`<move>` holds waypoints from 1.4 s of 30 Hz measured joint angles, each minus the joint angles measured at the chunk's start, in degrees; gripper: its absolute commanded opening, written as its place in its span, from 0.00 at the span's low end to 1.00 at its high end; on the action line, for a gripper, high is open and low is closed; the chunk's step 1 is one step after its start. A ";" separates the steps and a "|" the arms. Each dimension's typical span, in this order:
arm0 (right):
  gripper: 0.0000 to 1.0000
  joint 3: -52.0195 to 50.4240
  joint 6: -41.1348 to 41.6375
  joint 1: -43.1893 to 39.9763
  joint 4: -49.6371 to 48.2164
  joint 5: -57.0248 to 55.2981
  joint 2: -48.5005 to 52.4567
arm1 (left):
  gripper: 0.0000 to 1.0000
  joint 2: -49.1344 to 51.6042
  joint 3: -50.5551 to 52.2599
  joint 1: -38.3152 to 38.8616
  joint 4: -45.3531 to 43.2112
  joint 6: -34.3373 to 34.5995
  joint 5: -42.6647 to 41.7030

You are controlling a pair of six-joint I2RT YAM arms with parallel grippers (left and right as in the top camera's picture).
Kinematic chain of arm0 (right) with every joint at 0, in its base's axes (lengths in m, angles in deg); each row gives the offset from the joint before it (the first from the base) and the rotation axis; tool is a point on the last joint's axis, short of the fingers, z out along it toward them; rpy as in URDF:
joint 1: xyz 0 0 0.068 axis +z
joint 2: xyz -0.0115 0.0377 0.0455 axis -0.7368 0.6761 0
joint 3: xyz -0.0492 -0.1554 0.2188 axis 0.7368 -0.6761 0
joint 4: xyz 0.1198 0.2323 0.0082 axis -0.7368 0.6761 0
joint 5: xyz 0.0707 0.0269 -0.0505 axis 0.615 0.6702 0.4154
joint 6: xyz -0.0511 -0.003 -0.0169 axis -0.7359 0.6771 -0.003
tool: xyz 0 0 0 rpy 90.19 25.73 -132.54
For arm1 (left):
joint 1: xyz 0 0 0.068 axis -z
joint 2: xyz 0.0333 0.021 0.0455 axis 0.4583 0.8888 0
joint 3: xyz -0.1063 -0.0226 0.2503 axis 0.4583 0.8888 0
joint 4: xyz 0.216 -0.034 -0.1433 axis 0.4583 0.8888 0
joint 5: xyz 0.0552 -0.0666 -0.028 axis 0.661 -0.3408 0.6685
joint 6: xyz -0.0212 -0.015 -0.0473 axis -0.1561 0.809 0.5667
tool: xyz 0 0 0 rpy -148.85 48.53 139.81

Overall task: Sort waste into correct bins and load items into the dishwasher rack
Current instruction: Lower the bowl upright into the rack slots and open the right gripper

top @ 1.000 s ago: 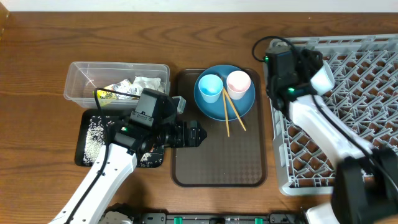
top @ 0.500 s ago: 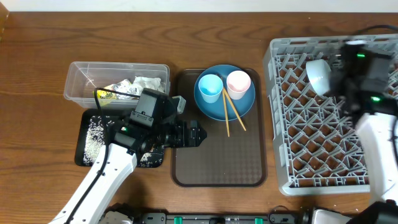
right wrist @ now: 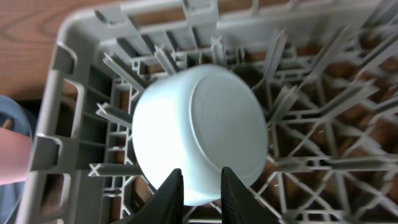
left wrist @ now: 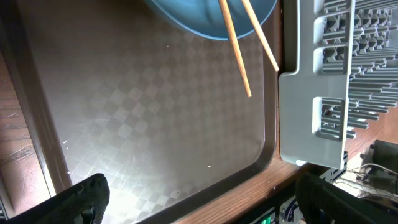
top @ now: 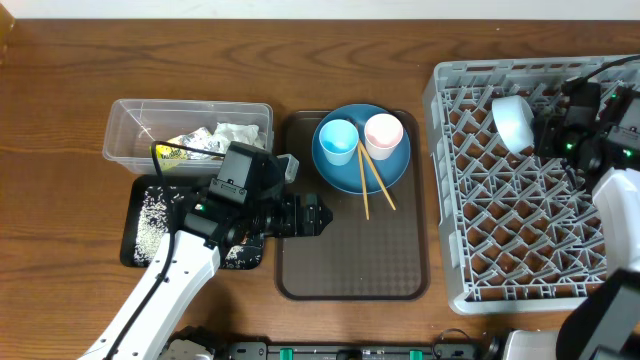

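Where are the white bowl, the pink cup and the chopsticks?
white bowl (right wrist: pixel 225 127), right wrist view, on its flat base.
pink cup (top: pixel 383 131), overhead view, inside its open mouth.
chopsticks (top: pixel 363 190), overhead view, on the left stick's shaft.

Overhead view is bright and even, with soft light from above. Only short, faint shadows lie beside the left arm (top: pixel 185 255) on the table (top: pixel 60 80), and focus is sharp throughout. In the left wrist view a pale glare patch sits low on the brown tray (left wrist: pixel 155 93) and fine scratches catch light. The left gripper's fingers (left wrist: pixel 81 199) are dark and blurred at the bottom corners. In the right wrist view the white bowl (right wrist: pixel 199 134) is nearly washed out. The rack (right wrist: pixel 81 37) bars bow toward the edges, and the right gripper's fingers (right wrist: pixel 171 196) are out of focus.
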 measured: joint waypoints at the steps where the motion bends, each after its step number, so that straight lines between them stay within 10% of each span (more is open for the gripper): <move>1: 0.17 0.00 0.04 0.00 0.00 0.42 0.72 | 0.98 0.00 0.00 0.00 0.00 0.00 0.00; 15: 0.16 -0.02 0.48 1.38 -0.42 12.50 2.25 | 0.98 0.00 0.00 0.00 0.00 0.00 0.00; 20: 0.01 -0.02 1.09 1.33 -2.45 13.03 0.74 | 0.98 0.00 0.00 0.00 0.00 0.00 0.00; 42: 0.01 -0.02 3.80 0.61 -7.41 -8.04 4.15 | 0.98 0.00 0.00 0.00 0.02 0.00 0.00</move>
